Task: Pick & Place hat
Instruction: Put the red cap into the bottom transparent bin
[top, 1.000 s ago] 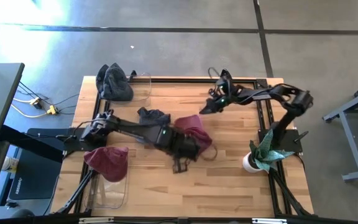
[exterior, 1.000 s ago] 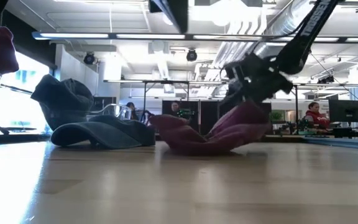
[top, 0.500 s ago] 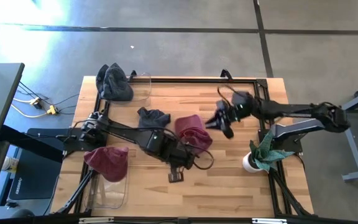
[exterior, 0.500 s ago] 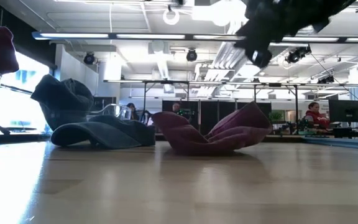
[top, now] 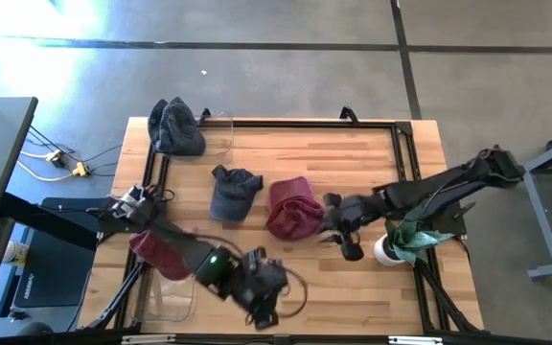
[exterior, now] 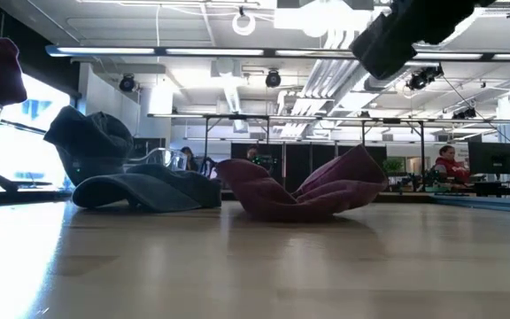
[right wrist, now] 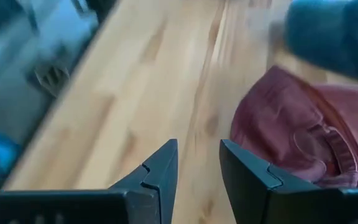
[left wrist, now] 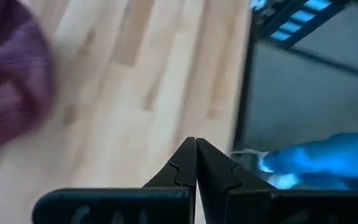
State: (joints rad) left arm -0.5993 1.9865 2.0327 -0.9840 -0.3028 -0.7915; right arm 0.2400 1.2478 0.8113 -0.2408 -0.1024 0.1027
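Observation:
A maroon hat (top: 293, 209) lies crumpled on the wooden table near its middle, and also shows in the low view (exterior: 304, 190) and the right wrist view (right wrist: 303, 130). A dark grey cap (top: 233, 190) rests flat just left of it. My right gripper (top: 329, 222) hovers open beside the maroon hat's right side, off the table, fingers apart (right wrist: 197, 168). My left gripper (top: 263, 305) is shut (left wrist: 196, 163) above the table's near edge, well clear of both hats. A blurred maroon shape (left wrist: 5, 93) fills one side of the left wrist view.
A clear bin at the far left corner holds a grey hat (top: 175, 126); another at the near left holds a maroon hat (top: 166, 251). A potted plant (top: 405, 240) stands at the right edge. A black frame rail (top: 295, 123) borders the table. People sit in the room beyond (exterior: 450, 164).
My left arm has swung off the maroon hat toward the table's near edge. My right gripper has come from the far side toward the near edge, ending beside the hat's right side. The maroon hat has stayed lying on the table.

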